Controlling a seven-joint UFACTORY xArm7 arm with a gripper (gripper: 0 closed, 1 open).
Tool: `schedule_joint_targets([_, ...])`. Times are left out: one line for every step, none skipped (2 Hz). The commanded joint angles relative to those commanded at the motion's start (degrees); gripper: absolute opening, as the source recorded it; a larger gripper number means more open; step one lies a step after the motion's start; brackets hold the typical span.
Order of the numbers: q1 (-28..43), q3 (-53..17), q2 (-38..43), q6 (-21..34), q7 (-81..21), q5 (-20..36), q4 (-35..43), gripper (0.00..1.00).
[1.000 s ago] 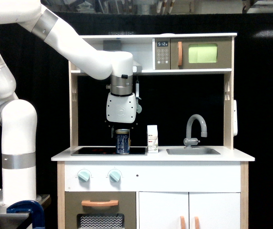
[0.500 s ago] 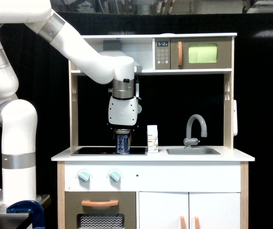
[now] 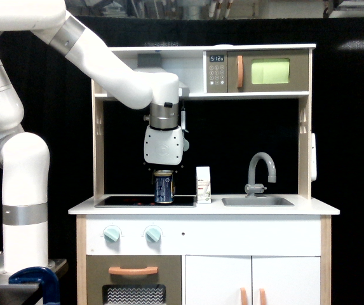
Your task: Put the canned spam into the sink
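Observation:
In the exterior view the canned spam (image 3: 163, 189), a small dark blue tin with a gold top band, is upright over the black stovetop (image 3: 124, 201). Its base is at or just above the surface. My gripper (image 3: 163, 178) points down at a slight tilt over its top. The dark fingers blend into the black backdrop but appear shut on the tin's upper sides. The sink (image 3: 256, 201), a shallow grey basin with an arched faucet (image 3: 262, 166), lies to the exterior view's right of the tin, beyond a white carton.
A small white carton (image 3: 203, 184) stands on the counter between the tin and the sink. A shelf with a microwave (image 3: 267, 71) runs above the work area. Wooden side posts (image 3: 97, 146) frame the counter.
The arm shifted slightly to the exterior view's right over the tin. Then the gripper and the tin rose together by a very small amount.

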Motion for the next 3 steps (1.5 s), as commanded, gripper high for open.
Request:
schedule_joint_targets([-5.52, -12.0, 3.8, 8.05, -13.67, -4.11, 7.89, 0.0])
schedule_joint_targets([-1.94, -13.92, 29.74, 6.21, -21.88, 10.08, 27.02, 0.0])
schedule_joint_targets([-0.97, -5.63, 43.24, 8.05, -12.48, 14.36, 44.63, 0.0])
